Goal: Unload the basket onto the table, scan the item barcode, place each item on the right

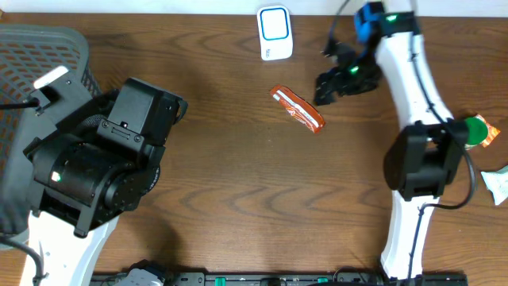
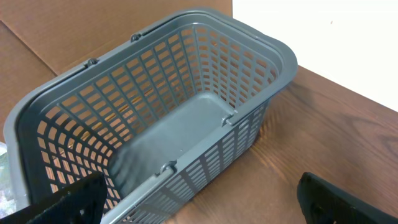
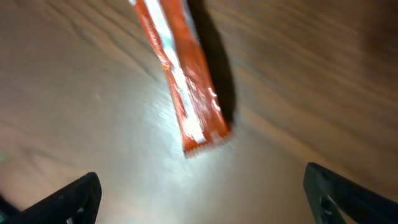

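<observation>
Orange packet [image 1: 297,109] lying flat on the table [image 1: 222,183], diagonal, just below and right of the white-and-blue scanner [image 1: 275,32], not touching it. Not held by anything.

Right gripper [image 1: 329,89] in motion just right of the packet's upper end. Wrist view blurred: fingers spread wide at both lower corners, packet end on the wood ahead of them, no contact visible.

Left gripper [image 2: 205,202] also spread wide, nothing between the fingers, pointed at a grey mesh basket [image 2: 280,56] at the table's left end.

Green round thing [image 1: 476,131] and white wrapper [image 1: 498,184] at the right edge, well apart from the packet.
</observation>
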`<state>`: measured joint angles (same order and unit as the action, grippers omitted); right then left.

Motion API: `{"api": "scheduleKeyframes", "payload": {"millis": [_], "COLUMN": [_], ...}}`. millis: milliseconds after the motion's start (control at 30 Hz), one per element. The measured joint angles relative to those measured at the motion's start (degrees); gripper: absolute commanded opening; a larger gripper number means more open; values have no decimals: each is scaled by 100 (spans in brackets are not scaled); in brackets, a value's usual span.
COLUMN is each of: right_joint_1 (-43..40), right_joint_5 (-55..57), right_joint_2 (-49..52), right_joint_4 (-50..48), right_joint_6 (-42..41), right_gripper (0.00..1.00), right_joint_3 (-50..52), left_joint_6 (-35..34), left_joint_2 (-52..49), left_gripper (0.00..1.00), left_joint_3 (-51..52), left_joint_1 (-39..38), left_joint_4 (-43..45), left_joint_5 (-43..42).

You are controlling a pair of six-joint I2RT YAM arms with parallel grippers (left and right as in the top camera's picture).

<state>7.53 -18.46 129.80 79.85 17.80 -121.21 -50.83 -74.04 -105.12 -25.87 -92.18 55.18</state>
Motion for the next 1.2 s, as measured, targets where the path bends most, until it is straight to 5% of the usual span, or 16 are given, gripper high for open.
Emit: {"api": "scheduleKeyframes", "payload": {"millis": [400,667,900,967,1100,1200], "right_joint_1": [730,970,1014,1014,1014,1014], "right_joint_5": [634,876,918,927,933,901], "right_joint_2": [2,50,339,404,533,538], "right_joint_4": [-2109,-2363,-2430,-2455,-2465,-2463], "right_joint_6": [76,94,72,72,107,74], "right_gripper": [94,72,69,58,8,1], "right_joint_3": [1213,1217,1222,1222,1226,1224], "left_joint_6": [0,0,0,0,0,0], "left_joint_2": [0,0,0,0,0,0], "left_gripper": [98,98,98,98,98,98], "left_joint_3": [0,0,0,0,0,0], "left_joint_1": [0,0,0,0,0,0], "left_joint_4": [0,0,0,0,0,0], "left_joint_5": [0,0,0,0,0,0]}}
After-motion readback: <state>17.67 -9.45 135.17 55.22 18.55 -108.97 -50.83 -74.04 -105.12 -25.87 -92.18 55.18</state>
